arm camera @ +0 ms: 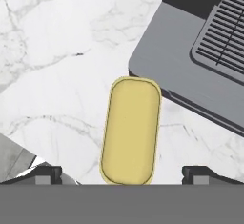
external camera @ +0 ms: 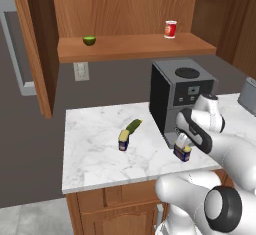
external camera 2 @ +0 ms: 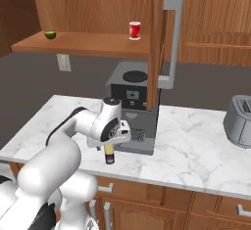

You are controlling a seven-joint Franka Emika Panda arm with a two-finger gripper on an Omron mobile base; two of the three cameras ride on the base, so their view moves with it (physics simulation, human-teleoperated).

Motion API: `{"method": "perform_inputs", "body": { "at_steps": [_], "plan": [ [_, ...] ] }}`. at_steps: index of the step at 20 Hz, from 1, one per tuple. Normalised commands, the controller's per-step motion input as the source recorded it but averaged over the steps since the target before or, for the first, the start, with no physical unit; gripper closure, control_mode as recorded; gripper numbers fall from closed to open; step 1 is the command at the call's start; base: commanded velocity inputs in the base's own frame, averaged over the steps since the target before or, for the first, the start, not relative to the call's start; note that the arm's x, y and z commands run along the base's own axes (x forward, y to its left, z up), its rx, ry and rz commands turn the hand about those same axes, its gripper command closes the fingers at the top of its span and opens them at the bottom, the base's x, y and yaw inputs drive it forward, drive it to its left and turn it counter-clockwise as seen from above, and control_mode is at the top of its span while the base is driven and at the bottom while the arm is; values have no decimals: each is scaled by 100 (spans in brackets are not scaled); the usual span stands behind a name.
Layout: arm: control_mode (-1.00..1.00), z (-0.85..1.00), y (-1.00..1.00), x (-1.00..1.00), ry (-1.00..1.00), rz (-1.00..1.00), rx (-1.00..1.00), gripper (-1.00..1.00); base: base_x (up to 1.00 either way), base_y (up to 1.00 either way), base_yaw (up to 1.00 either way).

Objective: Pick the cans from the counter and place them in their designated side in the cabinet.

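The coffee machine (external camera: 181, 96) stands on the marble desk (external camera: 95, 154) and serves as the landmark here. Just in front of its lower front corner, a small blue can with a yellow top (external camera: 183, 152) stands upright on the desk, and the claw (external camera: 185, 143) hangs directly above it, pointing down. From the hand camera the can's yellow top (arm camera: 130, 130) lies between the two dark fingertips (arm camera: 45, 172), which stand wide apart on either side of it without touching it, so the claw is released and grasps nothing. In the right base view the same can (external camera 2: 109, 154) sits under the claw (external camera 2: 110, 147), close against the machine's base (external camera 2: 132, 148). The second can (external camera: 123, 141) stands well to the left of the machine, touching or just beside the end of a green pickle (external camera: 133, 126). Above and behind the machine, the cabinet (external camera: 130, 9) is open; its shelf (external camera: 130, 47) carries a red-and-white can (external camera: 170, 29) above the machine and a lime half (external camera: 89, 40) far to the left. A grey toaster (external camera 2: 239, 121) sits on the desk well to the machine's right.
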Motion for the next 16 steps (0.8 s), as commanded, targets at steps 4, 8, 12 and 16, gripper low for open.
{"method": "perform_inputs", "body": {
  "at_steps": [4, 8, 12, 16],
  "plan": [
    [-100, -15, 0, 0, 1, 0, 0, -100, 0, 0, 0],
    [-100, -14, 0, 0, 2, 0, 0, -100, 0, 0, 0],
    [-100, -10, 0, 3, 1, 0, 0, -100, 0, 0, 0],
    [-100, -4, 0, 13, 1, 0, 0, -100, 0, 0, 0]
  ]
}}
